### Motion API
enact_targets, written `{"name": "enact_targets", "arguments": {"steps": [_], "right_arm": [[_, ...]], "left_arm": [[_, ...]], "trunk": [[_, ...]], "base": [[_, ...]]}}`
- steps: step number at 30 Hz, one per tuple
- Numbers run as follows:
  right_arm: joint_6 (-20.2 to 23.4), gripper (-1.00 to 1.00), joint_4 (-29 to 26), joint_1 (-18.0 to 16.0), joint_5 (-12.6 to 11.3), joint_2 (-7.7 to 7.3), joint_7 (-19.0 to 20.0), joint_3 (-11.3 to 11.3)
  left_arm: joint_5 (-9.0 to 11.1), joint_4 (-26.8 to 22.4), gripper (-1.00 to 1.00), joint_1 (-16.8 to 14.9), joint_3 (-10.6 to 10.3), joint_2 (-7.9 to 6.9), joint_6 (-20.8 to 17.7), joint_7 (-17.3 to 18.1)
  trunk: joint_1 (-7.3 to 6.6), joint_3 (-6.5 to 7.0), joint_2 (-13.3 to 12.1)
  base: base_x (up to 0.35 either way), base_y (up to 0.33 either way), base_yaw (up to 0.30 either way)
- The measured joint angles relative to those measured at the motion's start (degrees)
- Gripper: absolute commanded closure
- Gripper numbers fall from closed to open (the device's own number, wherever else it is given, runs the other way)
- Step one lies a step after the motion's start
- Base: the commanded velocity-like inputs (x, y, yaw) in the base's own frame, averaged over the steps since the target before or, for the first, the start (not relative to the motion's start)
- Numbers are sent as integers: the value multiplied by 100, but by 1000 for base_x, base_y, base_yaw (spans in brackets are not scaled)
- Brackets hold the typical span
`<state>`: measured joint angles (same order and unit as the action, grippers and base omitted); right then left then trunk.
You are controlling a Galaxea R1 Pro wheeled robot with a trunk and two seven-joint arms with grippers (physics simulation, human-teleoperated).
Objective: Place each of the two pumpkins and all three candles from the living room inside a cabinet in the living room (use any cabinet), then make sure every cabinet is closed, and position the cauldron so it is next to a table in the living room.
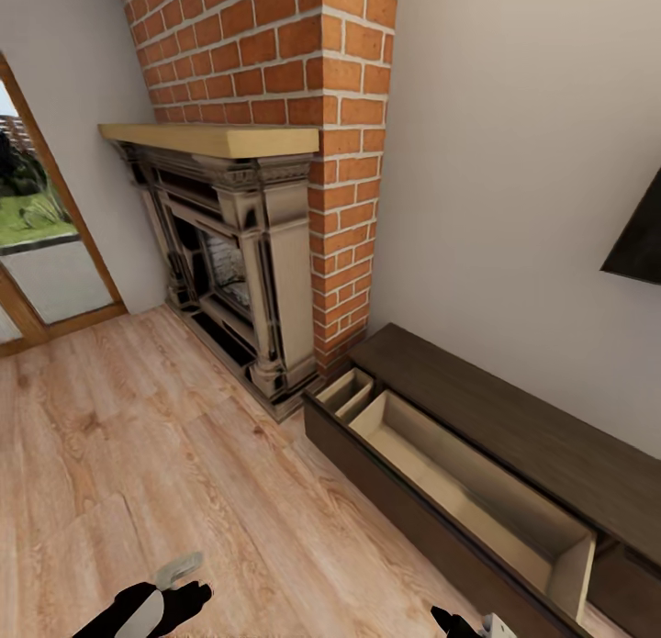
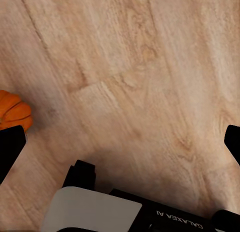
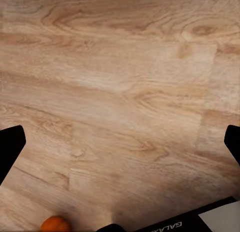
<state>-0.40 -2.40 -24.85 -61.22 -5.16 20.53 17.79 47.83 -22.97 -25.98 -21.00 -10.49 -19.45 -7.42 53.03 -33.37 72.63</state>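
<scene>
From the head view a wide stretch of bare wooden floor (image 1: 156,464) runs from the near left up to the fireplace (image 1: 229,271) at the far middle, whose brick chimney (image 1: 303,96) and pale wooden mantel (image 1: 216,139) jut out from the wall. Just right of the hearth the cabinet (image 1: 514,427) starts and runs along the right wall toward the near right; its dark top is flat. Two of its fronts are pulled out over the floor: one small drawer (image 1: 346,392) next to the bricks with a divider inside, and one long drawer (image 1: 477,491) beside it, both showing pale beige insides with nothing visible in them. The long drawer's dark front edge narrows the floor room on the right side. A glass door (image 1: 41,243) with a wooden frame stands at the far left, and the corner of a dark screen (image 1: 638,239) hangs on the right wall. In the left wrist view the left gripper (image 2: 120,142) has its fingertips (image 2: 10,147) spread wide apart over the planks, and one pumpkin (image 2: 14,111) lies on the floor just beside one fingertip. In the right wrist view the right gripper (image 3: 120,144) is likewise spread wide over bare floor, with one small orange pumpkin (image 3: 55,224) partly visible at the picture's edge.
</scene>
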Motion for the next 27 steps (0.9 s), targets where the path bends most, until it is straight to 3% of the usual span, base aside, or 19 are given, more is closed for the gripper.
{"name": "enact_targets", "arguments": {"steps": [27], "right_arm": [[-7,-100,8,0,1,0,-9,8]], "left_arm": [[0,0,-100,0,1,1,0,0]], "trunk": [[0,0,0]], "base": [[0,0,286]]}}
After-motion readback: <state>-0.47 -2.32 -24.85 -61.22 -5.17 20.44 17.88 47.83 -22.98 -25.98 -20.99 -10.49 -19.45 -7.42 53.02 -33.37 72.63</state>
